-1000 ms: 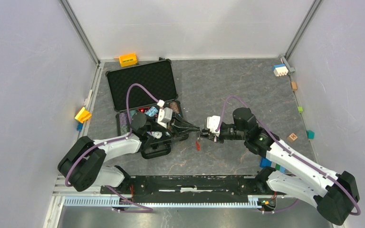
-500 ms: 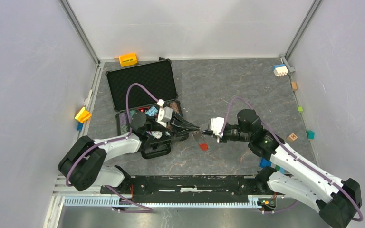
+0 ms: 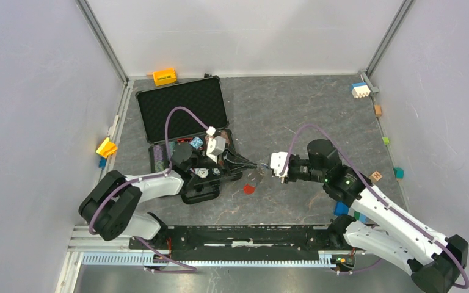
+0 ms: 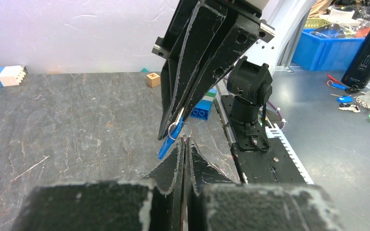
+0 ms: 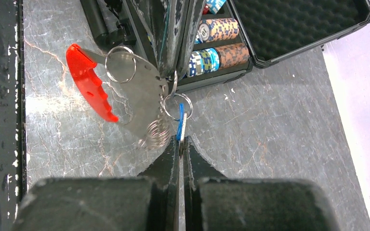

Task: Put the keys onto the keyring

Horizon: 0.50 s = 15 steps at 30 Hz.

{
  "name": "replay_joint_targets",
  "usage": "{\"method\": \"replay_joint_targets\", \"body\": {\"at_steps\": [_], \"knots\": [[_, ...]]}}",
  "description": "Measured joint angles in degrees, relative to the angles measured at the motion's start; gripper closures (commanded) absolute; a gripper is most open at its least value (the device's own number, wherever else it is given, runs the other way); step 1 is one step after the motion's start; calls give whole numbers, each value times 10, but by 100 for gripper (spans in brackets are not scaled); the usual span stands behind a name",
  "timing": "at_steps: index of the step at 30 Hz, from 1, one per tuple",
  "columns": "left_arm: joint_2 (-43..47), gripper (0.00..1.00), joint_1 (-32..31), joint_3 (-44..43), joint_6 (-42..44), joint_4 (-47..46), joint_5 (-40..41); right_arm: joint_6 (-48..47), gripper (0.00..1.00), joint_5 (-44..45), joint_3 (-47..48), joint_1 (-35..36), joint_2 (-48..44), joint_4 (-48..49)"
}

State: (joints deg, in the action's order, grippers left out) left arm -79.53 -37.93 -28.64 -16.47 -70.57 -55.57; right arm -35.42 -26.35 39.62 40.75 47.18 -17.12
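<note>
My left gripper [image 3: 256,166] and right gripper [image 3: 268,170] meet tip to tip above the table's middle. The left gripper [image 4: 185,140] is shut on a thin ring of the keyring [image 5: 147,98], a silvery plate with several rings and a red strip [image 5: 89,82] that hangs below, also seen from above [image 3: 248,189]. The right gripper [image 5: 180,140] is shut on the blue-headed key [image 5: 180,126], which also shows in the left wrist view [image 4: 166,144]. A small ring [image 5: 178,106] passes round the key's top, next to the left fingers [image 5: 173,38].
An open black case [image 3: 183,105] with poker chips [image 5: 212,55] lies behind the left arm. Loose blocks sit at the edges: orange [image 3: 165,76], blue and white [image 3: 359,90], wooden cube [image 3: 375,176], blue [image 3: 341,209], yellow [image 3: 106,148].
The right gripper has drawn back a little to the right with the key. The hanging red strip swung right, then back left. The left gripper stays shut on the keyring.
</note>
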Motion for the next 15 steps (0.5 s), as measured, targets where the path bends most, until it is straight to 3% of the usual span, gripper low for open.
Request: {"method": "replay_joint_targets", "body": {"at_steps": [15], "knots": [[-37,98,0,-9,0,0,-2,-10,100,2,69,13,51,-70]]}}
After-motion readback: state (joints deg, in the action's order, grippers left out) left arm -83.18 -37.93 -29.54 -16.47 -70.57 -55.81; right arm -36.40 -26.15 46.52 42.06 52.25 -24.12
